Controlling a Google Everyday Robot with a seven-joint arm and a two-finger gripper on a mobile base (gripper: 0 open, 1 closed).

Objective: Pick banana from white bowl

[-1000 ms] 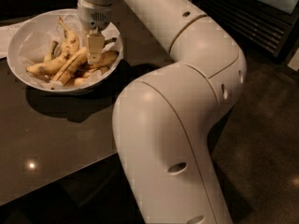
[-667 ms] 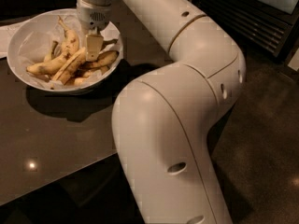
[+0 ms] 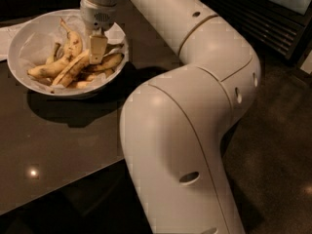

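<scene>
The white bowl (image 3: 17, 42) stands on the dark table at the upper left, lined with crinkled white paper and holding several brown-spotted bananas. The longest banana (image 3: 72, 68) lies slanted across the middle of the pile, its upper end by the gripper. My gripper (image 3: 97, 50) reaches down at a slight tilt into the right half of the bowl. Its tip is at the upper end of that banana, among the fruit. Shorter bananas lie around and under it, one (image 3: 73, 40) leaning up at the back.
The dark glossy table (image 3: 63, 130) runs to a front edge at lower left. My bulky white arm (image 3: 195, 111) fills the right and centre. A white sheet (image 3: 4, 35) lies left of the bowl. A dark slatted cabinet (image 3: 263, 18) stands at the upper right.
</scene>
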